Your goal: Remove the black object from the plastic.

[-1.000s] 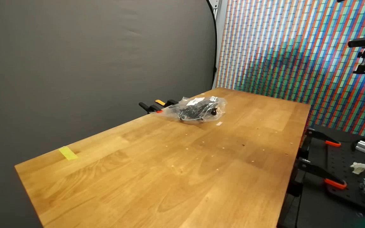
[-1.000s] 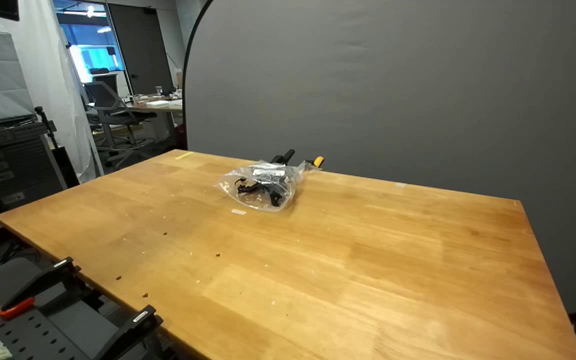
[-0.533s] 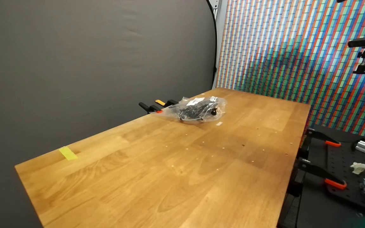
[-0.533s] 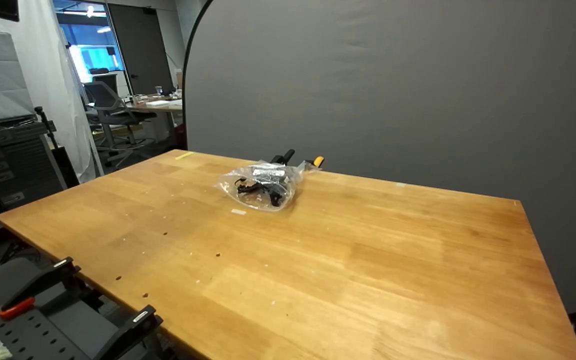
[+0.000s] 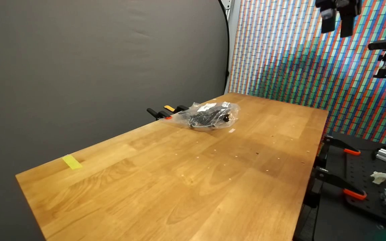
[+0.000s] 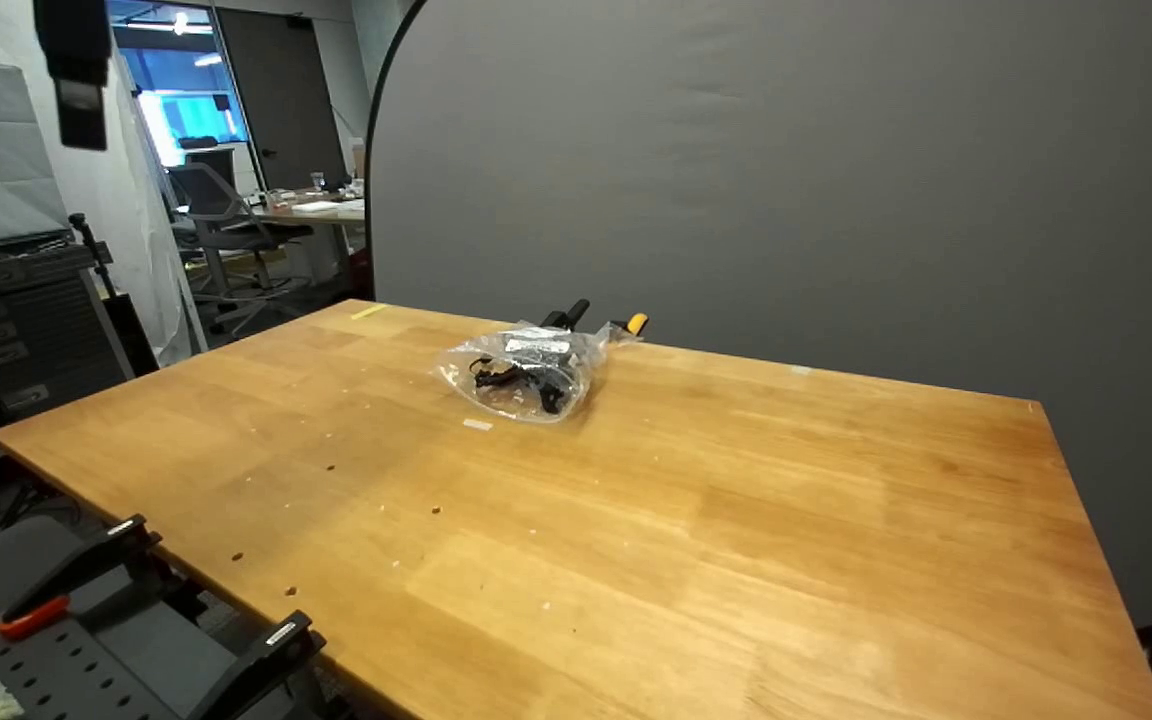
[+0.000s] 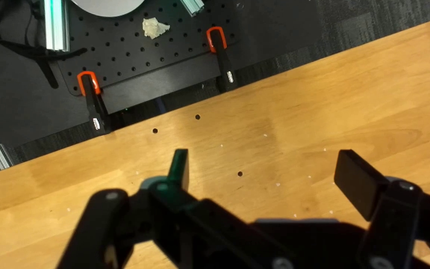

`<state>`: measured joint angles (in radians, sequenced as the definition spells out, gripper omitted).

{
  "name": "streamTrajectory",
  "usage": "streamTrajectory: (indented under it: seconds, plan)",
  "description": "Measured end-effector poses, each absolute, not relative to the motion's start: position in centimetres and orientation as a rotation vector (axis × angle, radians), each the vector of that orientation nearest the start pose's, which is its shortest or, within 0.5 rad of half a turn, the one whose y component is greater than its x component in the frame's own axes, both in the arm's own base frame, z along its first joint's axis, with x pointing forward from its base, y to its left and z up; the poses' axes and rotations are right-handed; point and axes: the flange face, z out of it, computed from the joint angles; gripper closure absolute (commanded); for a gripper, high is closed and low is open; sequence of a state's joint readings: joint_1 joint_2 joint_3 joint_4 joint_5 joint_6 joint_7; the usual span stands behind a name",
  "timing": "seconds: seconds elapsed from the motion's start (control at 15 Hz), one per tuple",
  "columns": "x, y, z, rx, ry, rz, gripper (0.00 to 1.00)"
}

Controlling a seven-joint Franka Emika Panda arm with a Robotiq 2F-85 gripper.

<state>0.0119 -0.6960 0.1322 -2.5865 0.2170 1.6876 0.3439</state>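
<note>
The black object (image 5: 202, 117) lies inside a crumpled clear plastic bag (image 5: 232, 121) near the table's far edge. Both also show in an exterior view, the black object (image 6: 548, 397) as dark bent parts and the bag (image 6: 458, 372) around it with a white label. My gripper (image 5: 337, 30) hangs high at the top right of an exterior view, far from the bag. It also shows at the top left of an exterior view (image 6: 82, 125). In the wrist view my gripper (image 7: 265, 173) is wide open and empty above the wooden table; the bag is out of that view.
Black clamps with orange pads (image 7: 94, 102) grip the wooden table's (image 7: 368, 93) near edge beside a black perforated plate (image 7: 136, 56). Clamp handles (image 5: 169, 108) stick up at the far edge behind the bag. Yellow tape (image 5: 72, 161) marks the table. A grey backdrop (image 6: 786, 180) stands behind.
My gripper has come down into view, at the top right of an exterior view and lower at the top left in an exterior view. The bag and black object have not moved.
</note>
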Motion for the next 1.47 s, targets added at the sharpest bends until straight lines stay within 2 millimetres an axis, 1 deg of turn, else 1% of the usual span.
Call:
streamTrajectory:
  seconds: [0.27,0.47,0.67,0.87,1.2,1.33,1.47]
  plan:
    - [31.3,5.0,40.0,-3.049,0.384,0.389,0.0]
    - [32.9,3.1,35.4,-3.096,0.365,0.385,0.0]
    - [35.9,1.6,31.3,-3.132,0.362,0.287,0.0]
    - [39.4,0.4,27.9,-3.12,0.391,0.153,0.0]
    - [45.4,-2.0,23.8,-3.089,0.447,-0.102,0.0]
    - [47.2,-2.9,22.0,-3.08,0.465,-0.186,0.0]
    - [48.6,-3.4,20.2,-3.064,0.494,-0.215,0.0]
